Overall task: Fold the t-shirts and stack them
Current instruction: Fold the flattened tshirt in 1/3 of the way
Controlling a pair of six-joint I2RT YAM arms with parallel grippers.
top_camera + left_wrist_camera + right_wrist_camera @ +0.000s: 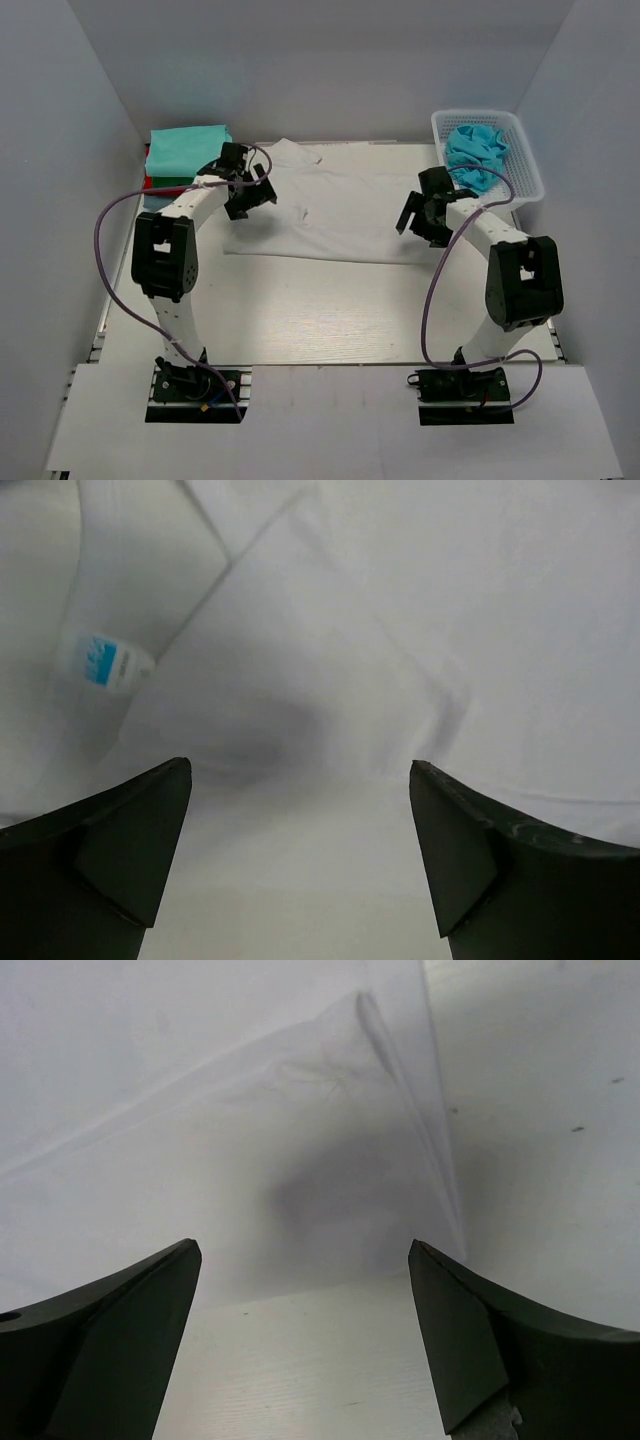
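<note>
Splayed and empty, the left gripper (pixel 300 768) and right gripper (pixel 303 1247) are held low over the white t-shirt (pixel 340 205), which is spread flat across the table's far half. A teal t-shirt (pixel 187 148) is stacked folded at the far-left corner. Should the right-hand hem be missed, or one layer alone be pinched, a crooked fold would likely be produced.

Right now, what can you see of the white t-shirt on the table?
The white t-shirt is plain soft cloth, spread flat on the table with light creases and fold lines. One sleeve sticks out at its far left corner. A small blue-and-white label shows near the collar. The left gripper and right gripper are open over its near edge, one toward each end; neither grips it.
</note>
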